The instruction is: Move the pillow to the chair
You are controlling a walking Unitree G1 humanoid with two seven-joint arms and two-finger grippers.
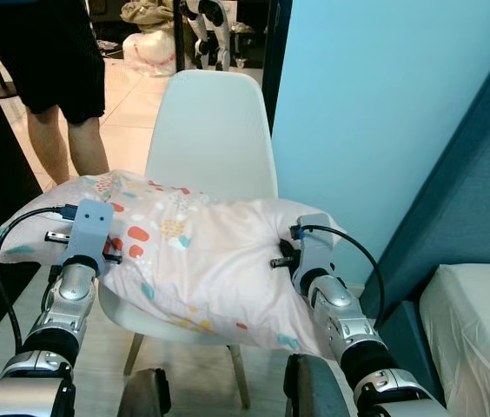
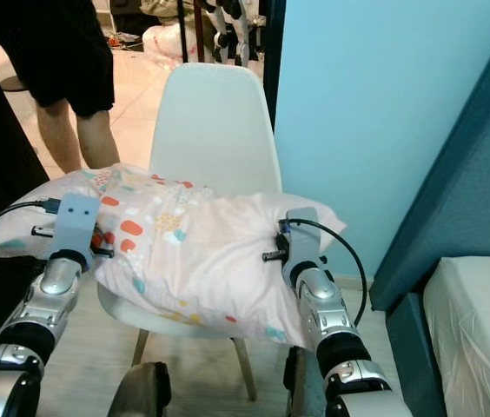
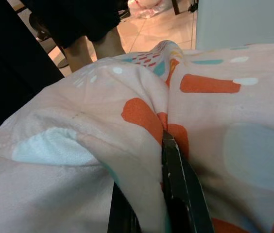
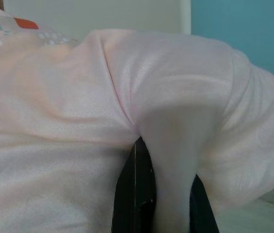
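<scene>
Lying across the seat of one white chair (image 1: 211, 130) is one pale pink pillow (image 1: 201, 261) with orange and teal spots, overhanging the seat on both sides. Two grippers hold it. The left gripper (image 3: 151, 160), at the pillow's 9 o'clock end, has its black fingers (image 3: 176, 184) closed narrowly on a fold of spotted cover. The right gripper (image 4: 163, 160), at the 3 o'clock end, is likewise closed on a pinch of plain pink fabric, with cloth bulging between and over its fingers (image 4: 137, 189). One person (image 1: 62, 78) in dark shorts stands at 11 o'clock beyond the chair. A light blue wall (image 1: 384, 104) rises at 1 o'clock, and one white mattress (image 1: 480, 321) sits at 4 o'clock.
</scene>
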